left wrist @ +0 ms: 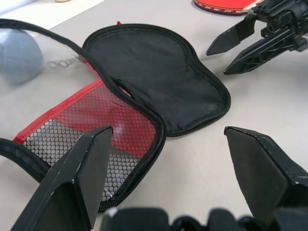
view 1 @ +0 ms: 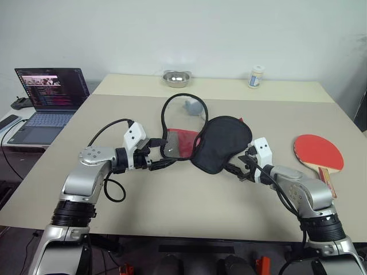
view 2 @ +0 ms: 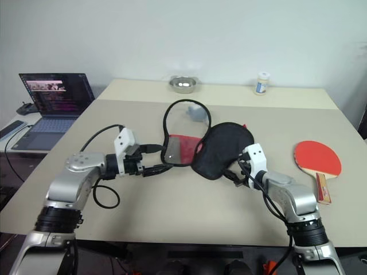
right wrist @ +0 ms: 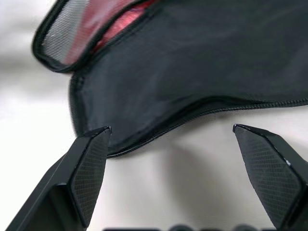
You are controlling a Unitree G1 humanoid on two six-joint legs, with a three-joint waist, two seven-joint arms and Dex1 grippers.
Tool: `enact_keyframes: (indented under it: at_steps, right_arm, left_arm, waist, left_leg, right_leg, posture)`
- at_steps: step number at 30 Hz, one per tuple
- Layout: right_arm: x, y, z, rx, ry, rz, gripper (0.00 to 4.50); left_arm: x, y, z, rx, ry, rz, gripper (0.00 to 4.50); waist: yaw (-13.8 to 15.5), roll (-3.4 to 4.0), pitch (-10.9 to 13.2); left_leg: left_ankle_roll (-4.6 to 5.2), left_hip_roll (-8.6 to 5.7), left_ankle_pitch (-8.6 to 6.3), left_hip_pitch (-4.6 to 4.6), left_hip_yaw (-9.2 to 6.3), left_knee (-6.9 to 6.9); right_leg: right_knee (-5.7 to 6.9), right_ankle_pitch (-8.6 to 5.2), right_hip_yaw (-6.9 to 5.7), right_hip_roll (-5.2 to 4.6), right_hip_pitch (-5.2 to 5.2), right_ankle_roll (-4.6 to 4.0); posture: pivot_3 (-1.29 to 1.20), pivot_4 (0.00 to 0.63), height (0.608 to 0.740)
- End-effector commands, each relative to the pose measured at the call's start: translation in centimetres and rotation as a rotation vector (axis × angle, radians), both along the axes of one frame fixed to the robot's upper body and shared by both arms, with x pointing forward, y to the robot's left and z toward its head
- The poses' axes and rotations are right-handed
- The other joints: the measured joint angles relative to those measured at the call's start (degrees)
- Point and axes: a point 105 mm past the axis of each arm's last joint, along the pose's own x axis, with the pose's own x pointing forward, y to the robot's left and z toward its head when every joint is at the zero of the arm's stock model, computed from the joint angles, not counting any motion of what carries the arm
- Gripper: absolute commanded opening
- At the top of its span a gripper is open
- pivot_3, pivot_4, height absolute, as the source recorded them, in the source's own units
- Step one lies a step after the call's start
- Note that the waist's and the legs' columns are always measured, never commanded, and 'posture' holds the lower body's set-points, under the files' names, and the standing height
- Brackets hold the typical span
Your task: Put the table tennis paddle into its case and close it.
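Paddle [view 1: 318, 152] lies red face up on the table [view 1: 172, 200], right of the case [view 1: 221, 143], apart from it. Case lies unzipped, splayed open mid-table. You've got both grippers released, holding nothing: left gripper [view 1: 163, 156] at the mesh edge, right gripper [view 1: 239, 166] beside the black flap.

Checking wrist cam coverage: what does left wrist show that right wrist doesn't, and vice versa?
Left wrist: the open left gripper, the open right gripper, the table tennis paddle beyond it, and the clear window flap with a grey object seen through it.

Right wrist: the right gripper from behind its own fingers, facing the black edge of the case.

Both: the unzipped case lying on the table, black fabric and red mesh.
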Motion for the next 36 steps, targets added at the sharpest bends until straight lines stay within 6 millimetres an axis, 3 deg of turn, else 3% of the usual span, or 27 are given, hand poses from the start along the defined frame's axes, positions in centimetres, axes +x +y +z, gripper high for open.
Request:
enact_keyframes:
  at_steps: [1,9,10,12,16,21,23,26,29,36]
  right_arm:
    - [0.7,1.5,1.1,0.028,-0.053,0.054,4.46]
    - [2.3,4.2,0.0,0.031,-0.034,0.095,4.46]
    - [2.3,4.6,0.0,0.035,-0.035,0.102,4.29]
    - [2.1,5.2,0.1,0.037,-0.037,0.118,3.83]
    - [0.9,4.7,-0.1,0.013,-0.003,0.184,2.40]
    - [0.9,1.1,-0.2,-0.048,0.043,0.187,0.56]
    - [0.8,-0.1,0.3,-0.070,0.060,0.202,0.02]
    - [0.2,-1.1,0.6,-0.101,0.082,0.253,0.02]
    - [-0.1,-3.3,0.6,-0.189,0.120,0.298,0.02]
    - [0.9,-6.5,1.3,-0.296,0.141,0.308,0.02]
  left_arm:
    - [-0.2,-0.1,1.0,0.053,-0.074,-0.013,4.06]
    - [0.0,-1.1,2.3,-0.006,-0.113,-0.042,4.06]
    - [0.0,-1.2,2.7,-0.028,-0.114,-0.048,4.06]
    - [-0.2,-1.4,3.3,-0.071,-0.112,-0.060,4.06]
    - [-0.6,-1.5,3.8,-0.111,-0.106,-0.068,4.06]
    - [-1.3,-2.3,4.5,-0.171,-0.088,-0.105,4.06]
    - [-1.5,-2.6,4.2,-0.168,-0.079,-0.113,4.06]
    - [-1.7,-2.8,3.9,-0.163,-0.070,-0.119,4.06]
    - [-2.0,-3.1,3.4,-0.157,-0.057,-0.128,4.06]
    - [-2.3,-3.2,2.9,-0.143,-0.049,-0.129,4.06]
  waist:
    - [-0.1,0.01,0.0]
    - [-0.2,0.01,0.0]
    - [-0.2,0.01,0.0]
    - [-0.2,0.01,0.0]
    - [-0.3,0.02,0.0]
    - [-0.1,0.02,0.0]
    - [-0.1,0.02,0.0]
    - [0.0,0.02,0.0]
    - [-0.1,0.02,0.0]
    - [-0.1,0.02,0.0]
  left_leg:
    - [0.00,0.01,0.00,0.00,0.00,0.00]
    - [0.00,0.01,0.00,0.03,0.04,0.00]
    - [0.00,0.01,0.00,0.02,0.04,0.00]
    - [0.00,0.01,0.00,0.03,0.04,0.01]
    - [-0.01,0.02,0.00,0.02,0.03,-0.02]
    - [-0.01,-0.07,0.00,0.00,0.02,-0.02]
    - [0.00,-0.08,0.00,0.00,0.05,-0.01]
    - [0.00,-0.07,0.00,0.00,0.02,-0.01]
    - [0.00,-0.07,0.00,0.00,0.02,-0.03]
    - [0.00,-0.04,0.00,0.00,0.04,-0.03]
  right_leg:
    - [0.03,0.00,0.00,0.01,-0.01,0.00]
    - [0.08,0.00,0.03,0.04,-0.04,0.00]
    - [0.08,0.00,0.03,0.04,-0.04,0.00]
    - [0.11,0.00,0.04,0.03,-0.05,0.00]
    - [0.13,0.00,0.02,0.03,-0.08,-0.01]
    - [0.09,0.01,0.01,-0.01,-0.05,0.00]
    - [0.07,0.01,0.03,-0.02,-0.04,0.01]
    - [0.07,0.01,0.01,-0.01,-0.04,0.01]
    - [0.04,0.01,0.00,0.00,-0.04,0.00]
    - [0.03,0.01,0.01,0.00,-0.05,0.00]
  posture:
    - [0.00,0.150,0.740]
    - [0.00,0.150,0.740]
    - [0.00,0.150,0.740]
    - [0.00,0.150,0.740]
    - [0.00,0.150,0.740]
    - [0.00,0.150,0.740]
    - [0.00,0.150,0.740]
    - [0.00,0.150,0.740]
    - [0.00,0.150,0.740]
    - [0.00,0.150,0.740]
